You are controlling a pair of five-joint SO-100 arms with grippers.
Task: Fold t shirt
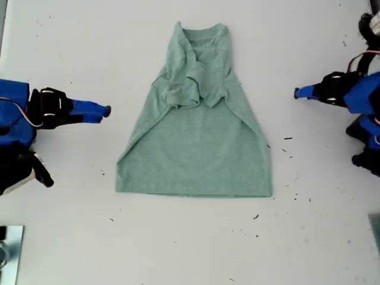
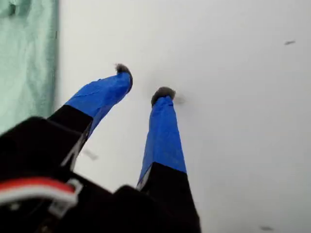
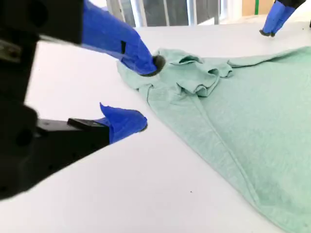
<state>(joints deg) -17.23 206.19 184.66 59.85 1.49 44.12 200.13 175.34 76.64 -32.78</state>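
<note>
Pale sage-green cotton t shirt point(image 1: 199, 133) lies on the white table point(image 1: 71, 237), sleeves folded inward.
My first gripper point(image 2: 144, 83) and my second gripper point(image 3: 145, 92) hover beside it, jaws spread, holding nothing.

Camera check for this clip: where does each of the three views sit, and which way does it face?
Exterior view: overhead, looking straight down at the pale sage-green cotton t-shirt on the white table; an arm shows at each side.
First wrist view: on my first gripper, facing mostly bare table; blue-taped fingers apart.
Second wrist view: on my second gripper, at the exterior view's left, looking low across the shirt.
Shared: both wrist views catch the shirt; the second also shows my first gripper beyond it.
</note>
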